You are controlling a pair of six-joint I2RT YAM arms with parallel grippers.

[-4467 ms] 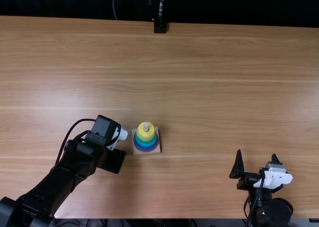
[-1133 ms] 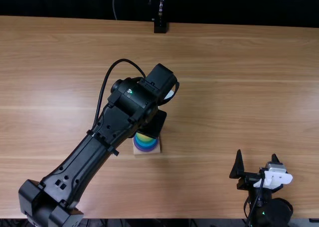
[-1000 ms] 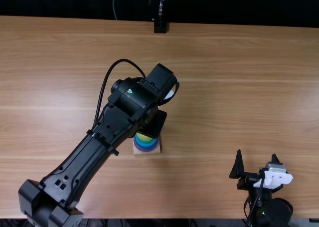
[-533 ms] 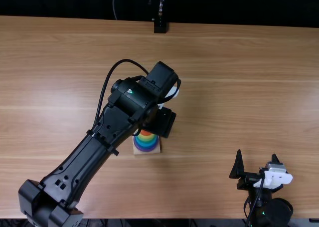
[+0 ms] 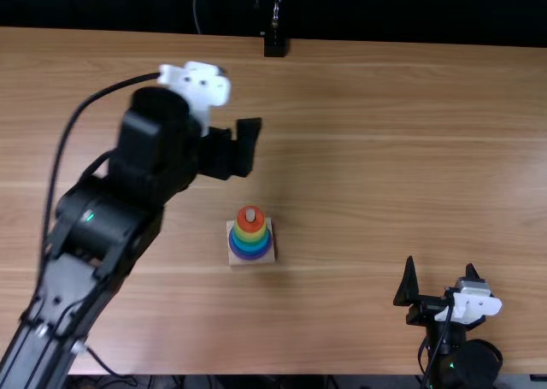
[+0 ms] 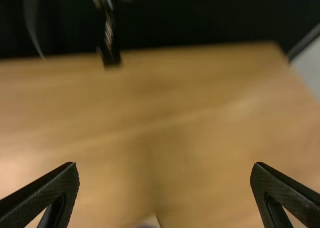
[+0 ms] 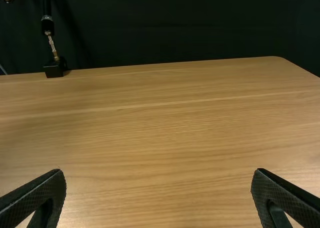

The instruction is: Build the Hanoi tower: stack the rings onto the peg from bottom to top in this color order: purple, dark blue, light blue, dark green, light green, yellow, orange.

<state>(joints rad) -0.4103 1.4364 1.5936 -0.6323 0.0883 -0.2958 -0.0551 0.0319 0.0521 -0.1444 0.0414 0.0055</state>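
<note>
Rings (image 5: 250,246): around the peg (image 5: 250,215), purple low, orange on top; looks done, but I can't tell every green apart.
Board (image 5: 233,259): flat on the counter (image 5: 385,167), under the rings.
Feel: likely light, hard and a bit slippery; won't break easily.
Hold: orange by its two sides, if it needs a fix; lift straight up.
Left fingers (image 6: 57,183): wide apart, nothing between.
Right fingers (image 7: 45,189): wide apart too, off to the side.
In the way: left arm (image 5: 102,226) is near; a bump could tip things.
Stand (image 5: 274,45): far edge, no bother.
</note>
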